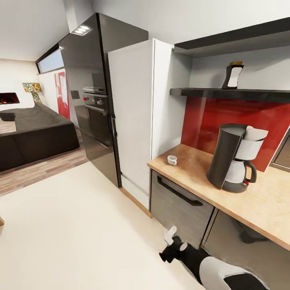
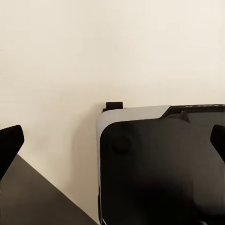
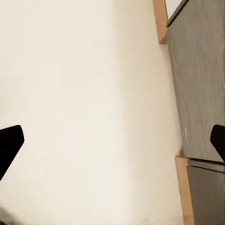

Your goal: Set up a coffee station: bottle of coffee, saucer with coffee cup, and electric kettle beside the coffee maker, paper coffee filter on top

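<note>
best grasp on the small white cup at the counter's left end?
Take the coffee cup by its rim or body from above. It stands upright near the countertop's front-left corner with bare surface around it. Its handle seems to face front-right, though it is too small to be sure, so set the gripper across the body, away from that side.

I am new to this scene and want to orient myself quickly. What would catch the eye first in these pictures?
First comes the black and white coffee maker, standing on the wooden countertop before a red backsplash, with a white paper filter at its top. Near the counter's left end stands a small white coffee cup, and on the dark shelf above stands the bottle of coffee. To the left rises a tall black oven unit beside a white cabinet.
</note>
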Robot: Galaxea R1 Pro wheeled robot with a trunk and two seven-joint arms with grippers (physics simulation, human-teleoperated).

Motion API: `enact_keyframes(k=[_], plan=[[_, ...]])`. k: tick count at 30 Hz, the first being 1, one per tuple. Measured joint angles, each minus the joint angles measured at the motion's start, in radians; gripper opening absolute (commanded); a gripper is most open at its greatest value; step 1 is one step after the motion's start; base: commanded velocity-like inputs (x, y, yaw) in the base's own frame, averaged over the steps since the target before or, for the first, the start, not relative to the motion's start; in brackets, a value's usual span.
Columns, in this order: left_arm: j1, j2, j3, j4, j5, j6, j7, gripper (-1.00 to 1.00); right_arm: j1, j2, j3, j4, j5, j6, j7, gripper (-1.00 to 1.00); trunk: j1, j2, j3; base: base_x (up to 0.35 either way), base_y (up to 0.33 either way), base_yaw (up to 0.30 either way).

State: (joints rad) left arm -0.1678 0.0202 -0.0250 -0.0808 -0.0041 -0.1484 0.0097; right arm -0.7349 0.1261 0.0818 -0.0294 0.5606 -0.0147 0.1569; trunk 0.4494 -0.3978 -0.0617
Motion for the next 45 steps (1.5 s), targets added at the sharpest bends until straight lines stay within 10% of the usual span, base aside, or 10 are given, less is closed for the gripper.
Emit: enact_keyframes(k=[4,9,11,45], plan=[[0.0,-0.003,-0.001,0.0,0.0,-0.001,0.0,1.0,0.104,-0.004,-0.008,-0.001,-0.08,-0.015,-0.101,1.0,0.0,0.0,0.0,0.0,0.0,0.0],[0.0,-0.006,0.002,0.0,-0.001,-0.001,0.001,1.0,0.254,-0.038,-0.023,0.0,-0.339,-0.052,-0.151,1.0,0.0,0.0,0.0,0.0,0.0,0.0],[0.0,-0.006,0.004,-0.001,-0.001,-0.001,0.001,1.0,0.291,-0.064,-0.025,0.0,-0.369,-0.054,-0.151,1.0,0.0,0.0,0.0,0.0,0.0,0.0],[0.0,0.009,0.006,0.003,0.003,-0.002,0.0,1.0,0.323,-0.112,-0.025,0.0,-0.391,-0.087,-0.149,1.0,0.0,0.0,0.002,0.0,0.0,-0.139]])
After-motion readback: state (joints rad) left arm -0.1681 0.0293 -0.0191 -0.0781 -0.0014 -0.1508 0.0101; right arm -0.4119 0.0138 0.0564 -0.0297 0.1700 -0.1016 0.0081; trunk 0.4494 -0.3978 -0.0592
